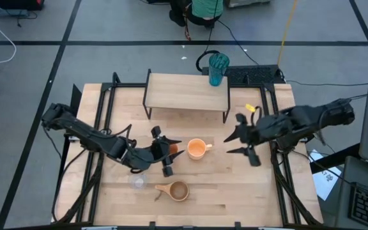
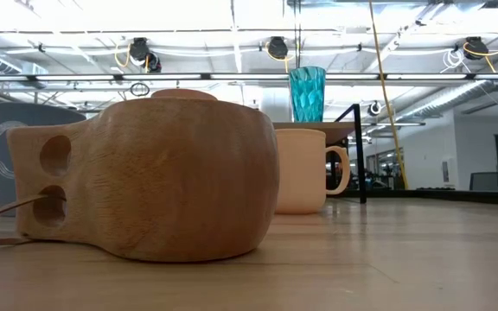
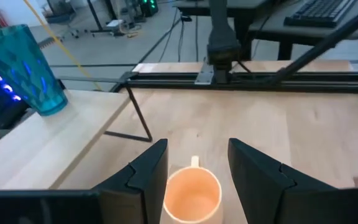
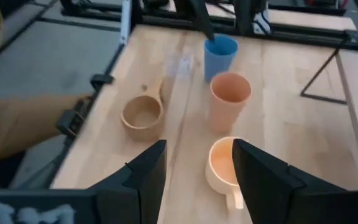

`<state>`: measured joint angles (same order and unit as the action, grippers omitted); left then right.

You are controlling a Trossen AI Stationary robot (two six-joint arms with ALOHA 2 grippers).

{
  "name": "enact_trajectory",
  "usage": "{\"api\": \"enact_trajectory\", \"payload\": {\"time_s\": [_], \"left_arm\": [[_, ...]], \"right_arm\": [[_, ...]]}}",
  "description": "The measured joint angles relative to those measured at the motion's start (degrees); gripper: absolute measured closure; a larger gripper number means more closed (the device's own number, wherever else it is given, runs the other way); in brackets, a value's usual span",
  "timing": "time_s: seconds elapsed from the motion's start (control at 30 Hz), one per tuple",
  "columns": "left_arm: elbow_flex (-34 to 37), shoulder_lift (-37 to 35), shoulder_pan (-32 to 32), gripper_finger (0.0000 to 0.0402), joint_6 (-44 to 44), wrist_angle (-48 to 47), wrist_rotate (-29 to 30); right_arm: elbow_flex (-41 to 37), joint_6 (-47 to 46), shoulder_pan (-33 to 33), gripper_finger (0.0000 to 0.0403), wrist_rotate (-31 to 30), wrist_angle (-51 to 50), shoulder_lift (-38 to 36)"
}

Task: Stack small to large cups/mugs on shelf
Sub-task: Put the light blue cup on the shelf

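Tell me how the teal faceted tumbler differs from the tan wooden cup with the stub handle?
The teal faceted tumbler stands on the shelf; the tan wooden cup sits on the table. The tumbler is tall, slim and see-through; the wooden cup is squat, round and opaque. The cup has a handle with two holes; the tumbler has none. Both stand upright.

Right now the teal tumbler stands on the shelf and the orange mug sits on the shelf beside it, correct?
Not quite. The teal tumbler does stand on the shelf, but the orange mug sits on the tabletop in front of it, as the high view shows.
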<state>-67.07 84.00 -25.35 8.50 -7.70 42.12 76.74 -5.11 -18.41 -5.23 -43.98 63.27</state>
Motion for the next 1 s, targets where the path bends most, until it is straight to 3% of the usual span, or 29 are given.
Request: {"api": "enact_trajectory", "payload": {"time_s": [0.2, 0.5, 1.0], "left_arm": [[0.0, -0.7, -1.6, 0.0231, 0.4, -2.8, -0.1], [0.0, -0.6, -3.2, 0.0231, 3.1, -5.9, -0.2], [0.0, -0.6, -3.3, 0.0231, 11.8, -11.8, -0.9]], "right_arm": [[-12.9, 0.1, -1.0, 0.0229, -3.6, 10.1, -0.3], [-29.2, -0.1, -2.4, 0.0229, -4.0, 28.6, -0.7], [-38.5, -1.7, -3.5, 0.0229, -3.9, 34.1, -1.1]]}}
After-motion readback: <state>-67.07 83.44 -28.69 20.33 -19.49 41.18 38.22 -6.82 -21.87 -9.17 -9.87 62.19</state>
